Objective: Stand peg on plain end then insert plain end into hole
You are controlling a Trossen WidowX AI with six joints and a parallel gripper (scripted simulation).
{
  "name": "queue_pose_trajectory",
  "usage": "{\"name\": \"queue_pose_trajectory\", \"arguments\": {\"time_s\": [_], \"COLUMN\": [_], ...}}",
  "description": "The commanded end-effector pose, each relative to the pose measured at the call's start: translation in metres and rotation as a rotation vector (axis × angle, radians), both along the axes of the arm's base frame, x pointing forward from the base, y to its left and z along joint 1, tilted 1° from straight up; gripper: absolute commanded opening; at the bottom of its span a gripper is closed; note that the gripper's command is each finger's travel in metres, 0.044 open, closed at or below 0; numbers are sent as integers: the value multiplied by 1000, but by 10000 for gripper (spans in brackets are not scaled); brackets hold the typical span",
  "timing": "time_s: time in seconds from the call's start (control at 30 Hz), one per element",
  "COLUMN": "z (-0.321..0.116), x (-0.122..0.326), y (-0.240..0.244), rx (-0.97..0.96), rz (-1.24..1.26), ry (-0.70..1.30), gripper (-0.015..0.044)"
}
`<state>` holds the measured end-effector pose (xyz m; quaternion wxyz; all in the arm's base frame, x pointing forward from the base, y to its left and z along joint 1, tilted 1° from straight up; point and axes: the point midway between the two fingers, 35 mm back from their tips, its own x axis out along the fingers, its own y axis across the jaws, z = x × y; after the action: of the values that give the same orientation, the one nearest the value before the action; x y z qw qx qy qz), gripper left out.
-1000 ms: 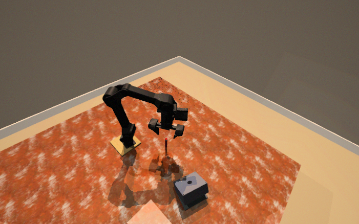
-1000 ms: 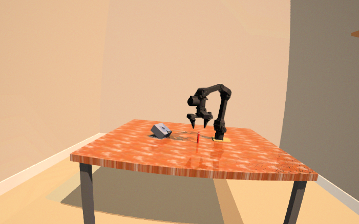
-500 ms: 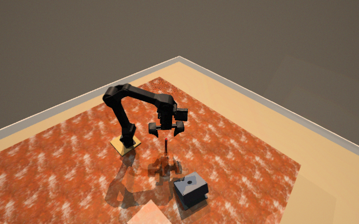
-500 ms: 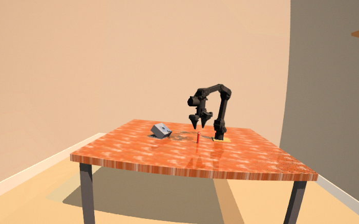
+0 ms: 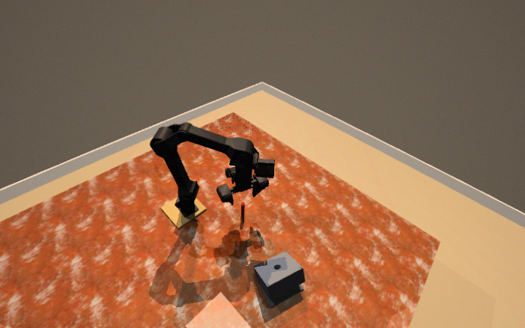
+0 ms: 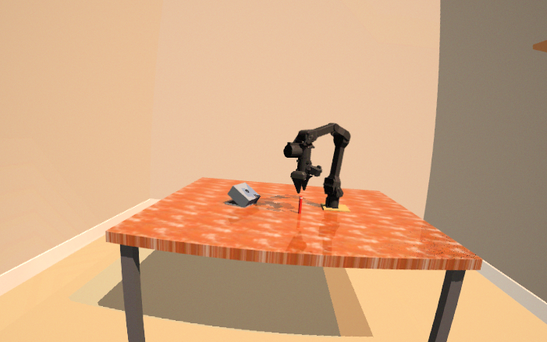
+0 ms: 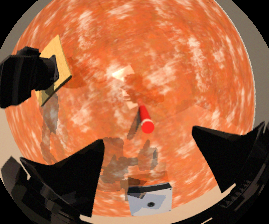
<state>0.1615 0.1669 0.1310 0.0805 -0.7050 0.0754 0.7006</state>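
Note:
The red peg [image 5: 243, 214] [image 6: 300, 205] [image 7: 144, 114] stands upright on the table, with nothing touching it. Its pale band can't be seen in the exterior view or the wrist view, so I can't tell which end is down. My gripper [image 5: 243, 200] [image 6: 301, 190] [image 7: 150, 137] is wide open and empty, pointing down above the peg. In the wrist view the peg's top lies between the two fingers' directions, below the tips. The sloped grey panel [image 5: 290, 269] [image 6: 236, 196] [image 7: 160, 199] has one dark, empty-looking hole [image 5: 277, 266] [image 6: 246, 190] [image 7: 151, 204] in its tilted face.
The arm's base stands on a yellow plate [image 5: 168, 210] [image 6: 343, 208] [image 7: 60, 55], to one side of the peg. The panel stands on the other side, away from the base. The arm's shadow falls across the table [image 5: 73, 244] [image 6: 224, 237] between the peg and the panel.

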Motion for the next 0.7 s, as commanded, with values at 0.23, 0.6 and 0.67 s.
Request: {"name": "queue_pose_trajectory", "arguments": {"time_s": [0.23, 0.6, 0.67], "z": [-6, -24, -27], "x": [0, 1, 1], "y": [1, 2, 3], "rx": [4, 4, 4], "rz": [41, 41, 41], "ry": [1, 1, 1], "gripper": [440, 440, 440]}}
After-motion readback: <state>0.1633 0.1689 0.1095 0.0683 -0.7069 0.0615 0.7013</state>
